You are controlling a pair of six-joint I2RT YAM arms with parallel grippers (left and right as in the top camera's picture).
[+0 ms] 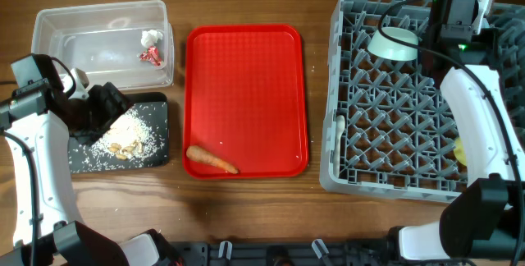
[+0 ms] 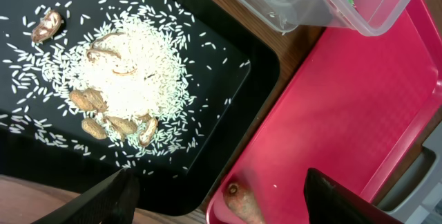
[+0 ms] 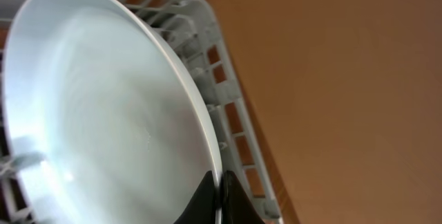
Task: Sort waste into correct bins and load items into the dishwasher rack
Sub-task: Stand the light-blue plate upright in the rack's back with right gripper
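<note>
Carrot [image 2: 243, 204] half beyond bottom edge

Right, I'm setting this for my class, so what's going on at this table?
Two robot arms are clearing up. The right gripper is shut on the rim of a pale plate, holding it at the grey dishwasher rack. The left gripper hangs open above the black tray of rice scraps. A wrapper lies in the clear tub; the carrot lies on the red tray.
</note>
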